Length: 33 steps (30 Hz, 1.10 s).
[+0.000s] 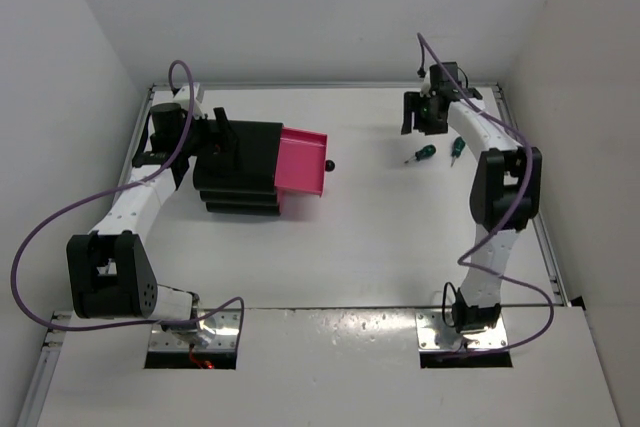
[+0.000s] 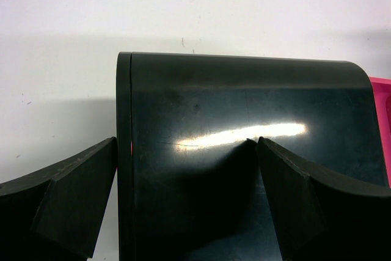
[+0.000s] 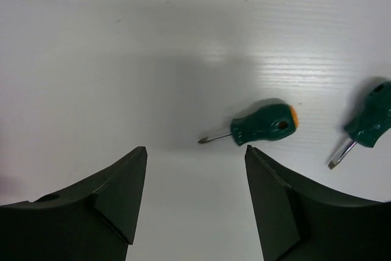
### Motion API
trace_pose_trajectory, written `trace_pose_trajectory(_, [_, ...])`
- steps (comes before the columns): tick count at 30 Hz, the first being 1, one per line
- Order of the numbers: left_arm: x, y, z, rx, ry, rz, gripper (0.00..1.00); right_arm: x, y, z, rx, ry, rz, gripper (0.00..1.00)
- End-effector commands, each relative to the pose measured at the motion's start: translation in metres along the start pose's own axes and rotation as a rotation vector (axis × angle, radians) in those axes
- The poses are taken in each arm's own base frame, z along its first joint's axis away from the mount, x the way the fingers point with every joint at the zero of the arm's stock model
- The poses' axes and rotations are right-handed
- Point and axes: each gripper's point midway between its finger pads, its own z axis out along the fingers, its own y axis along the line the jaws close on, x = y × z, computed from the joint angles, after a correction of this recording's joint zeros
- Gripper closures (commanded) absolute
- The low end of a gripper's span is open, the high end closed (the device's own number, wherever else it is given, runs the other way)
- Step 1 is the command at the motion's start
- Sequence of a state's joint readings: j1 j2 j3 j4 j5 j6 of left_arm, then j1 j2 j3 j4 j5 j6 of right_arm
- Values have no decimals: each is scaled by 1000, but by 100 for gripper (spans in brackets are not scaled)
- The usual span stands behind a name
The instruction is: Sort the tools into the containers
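While L hand (image 1: pixel 221 138) gapes astride cabinet (image 2: pixel 244 102) edge, R hand (image 3: pixel 195 151) wide, empty — 2 screwdrivers (image 3: pixel 264 125) below

Top external: overhead from near edge, sees everything.
Left wrist: close on cabinet (image 2: pixel 244 151), far left.
Right wrist: close over screwdrivers (image 3: pixel 264 124) (image 3: pixel 369 120), far right.

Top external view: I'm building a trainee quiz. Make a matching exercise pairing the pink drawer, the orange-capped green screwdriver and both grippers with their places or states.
Things:
1. magenta-pink plastic drawer with round black knob
2. stubby green-handled screwdriver with orange cap
3. left gripper
4. right gripper

Places or states:
A. open over the white table, near the screwdriver
B. open at the glossy black cabinet, at its edge
C. pulled out
D. lying on the table

Pairs: 1-C, 2-D, 3-B, 4-A.
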State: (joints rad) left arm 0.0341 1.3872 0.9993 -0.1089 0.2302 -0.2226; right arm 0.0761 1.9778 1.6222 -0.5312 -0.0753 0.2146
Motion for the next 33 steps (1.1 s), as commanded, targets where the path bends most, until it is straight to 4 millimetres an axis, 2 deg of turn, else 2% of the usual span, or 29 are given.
trace_pose_trajectory(1, [97, 22, -12, -89, 330, -13, 0, -6, -35, 9, 126, 38, 60, 34])
trace_pose_trajectory(3, [97, 22, -12, -89, 330, -13, 0, 8, -40, 17, 151, 101, 140, 34])
trace_pose_trajectory(4, [101, 23, -13, -90, 339, -15, 0, 16, -46, 27, 177, 124, 248, 34])
trace_pose_trajectory(5, [101, 23, -13, -90, 339, -15, 0, 22, -55, 28, 204, 150, 303, 34])
trace_pose_trajectory(6, [101, 23, -13, -90, 339, -15, 0, 27, -52, 32, 202, 173, 339, 34])
trace_pose_trajectory(7, [99, 23, -12, -89, 330, -13, 0, 36, -59, 37, 204, 201, 424, 33])
trace_pose_trajectory(10, [99, 23, -12, -89, 330, -13, 0, 43, -54, 43, 151, 215, 507, 31])
trace_pose_trajectory(11, [99, 23, -12, -89, 330, -13, 0, 47, -58, 47, 151, 221, 547, 31])
trace_pose_trajectory(13, [99, 23, -12, -87, 331, -4, 0, 50, -60, 49, 150, 229, 577, 30])
trace_pose_trajectory(16, [104, 24, -12, -88, 340, -6, 0, 57, -65, 53, 165, 257, 613, 21])
trace_pose_trajectory(26, [104, 24, -12, -88, 340, -6, 0, 58, -63, 68, 153, 259, 659, 21])
trace_pose_trajectory(27, [104, 24, -12, -88, 340, -6, 0, 63, -66, 72, 170, 268, 658, 21])
trace_pose_trajectory(28, [104, 24, -12, -88, 340, -6, 0, 68, -66, 76, 174, 280, 660, 23])
trace_pose_trajectory(31, [104, 24, -12, -88, 340, -6, 0, 63, -68, 78, 181, 267, 666, 30])
trace_pose_trajectory(32, [104, 24, -12, -88, 340, -6, 0, 69, -70, 80, 197, 284, 666, 33])
trace_pose_trajectory(33, [104, 24, -12, -88, 340, -6, 0, 66, -70, 80, 195, 275, 665, 41])
